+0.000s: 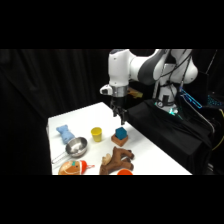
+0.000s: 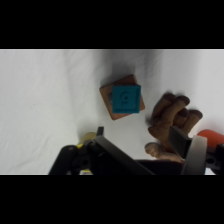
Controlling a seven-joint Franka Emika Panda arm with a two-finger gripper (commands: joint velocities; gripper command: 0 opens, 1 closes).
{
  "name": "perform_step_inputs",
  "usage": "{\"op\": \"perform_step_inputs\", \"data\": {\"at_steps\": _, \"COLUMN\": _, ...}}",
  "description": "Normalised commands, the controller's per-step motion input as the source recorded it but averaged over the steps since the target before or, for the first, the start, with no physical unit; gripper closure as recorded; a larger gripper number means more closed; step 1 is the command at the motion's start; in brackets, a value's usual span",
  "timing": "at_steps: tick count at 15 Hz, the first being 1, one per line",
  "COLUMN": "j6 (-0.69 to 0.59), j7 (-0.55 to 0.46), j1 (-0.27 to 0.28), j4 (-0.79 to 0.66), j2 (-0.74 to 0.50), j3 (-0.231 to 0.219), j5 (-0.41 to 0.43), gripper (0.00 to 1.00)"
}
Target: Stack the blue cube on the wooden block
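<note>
1. Standing before dark curtains, the white counter (image 1: 150, 150) carries the wooden block (image 1: 120, 140) near its right edge, with the blue cube (image 1: 120, 133) sitting on top.
2. Hovering just above the cube, the end effector (image 1: 121, 117) grips nothing; it is spread wide open.
3. Brown plush toy (image 2: 170, 125) lies beside the block.

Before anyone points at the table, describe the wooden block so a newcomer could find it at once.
Start at the white table and look just below the gripper, to the right of the yellow cup. There sits the wooden block, low, flat and brown. Unlike the brown plush toy nearby, it is square-edged and carries the blue cube on top.
</note>
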Motion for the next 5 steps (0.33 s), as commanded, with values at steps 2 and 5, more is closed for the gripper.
{"op": "perform_step_inputs", "data": {"at_steps": 2, "j6": -0.49, "j7": -0.10, "j1": -0.030, "j4": 0.31, "j2": -0.08, "j3": 0.072, "j5": 0.142, "gripper": 0.00}}
{"op": "perform_step_inputs", "data": {"at_steps": 5, "j6": -0.43, "j7": -0.09, "j1": -0.023, "j4": 0.29, "j2": -0.02, "j3": 0.065, "j5": 0.177, "gripper": 0.00}}
